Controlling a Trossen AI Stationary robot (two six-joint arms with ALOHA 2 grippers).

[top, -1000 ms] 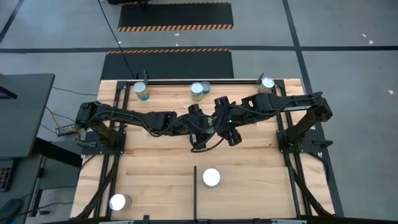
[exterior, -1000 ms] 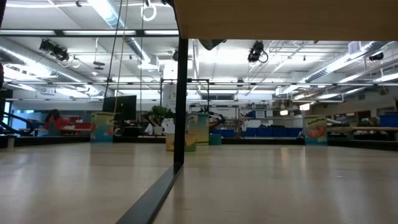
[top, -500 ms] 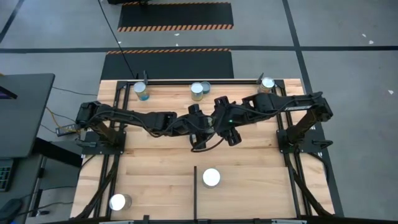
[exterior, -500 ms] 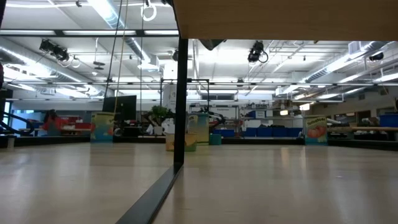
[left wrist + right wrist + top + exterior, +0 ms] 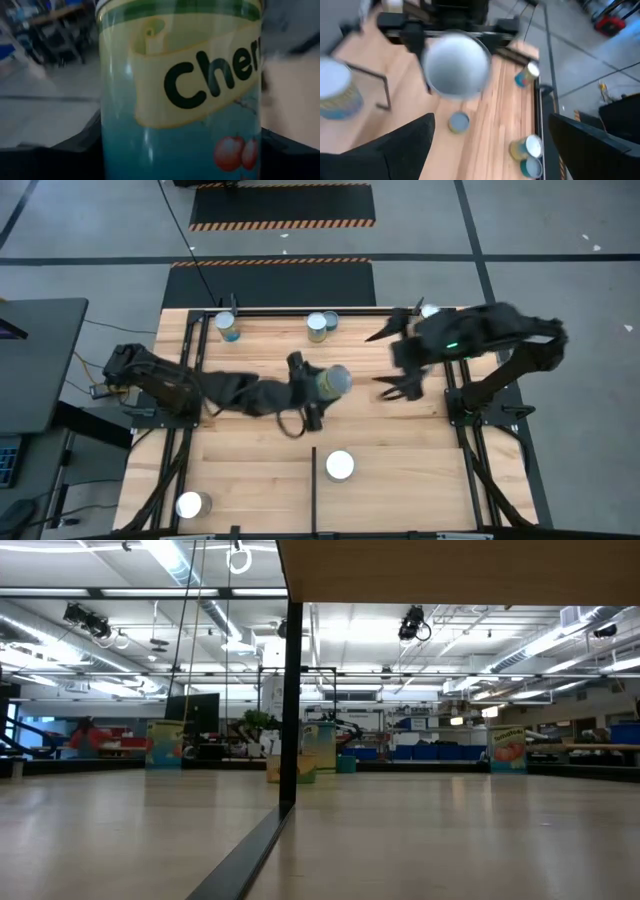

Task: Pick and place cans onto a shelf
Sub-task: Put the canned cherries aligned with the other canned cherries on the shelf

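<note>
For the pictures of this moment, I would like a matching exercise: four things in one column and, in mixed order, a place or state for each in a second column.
Things:
1. left gripper
2. right gripper
3. two cans standing together
4. short black bar

Places or states:
a. fingers wide open, empty
b. at the board's top edge in the high view
c. grips the held can
d. beside a single white-topped can

Pairs: 1-c, 2-a, 3-b, 4-d

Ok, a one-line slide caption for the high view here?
Left gripper holds a can mid-table; right gripper, jaws open, sits near the table's right side.
</note>
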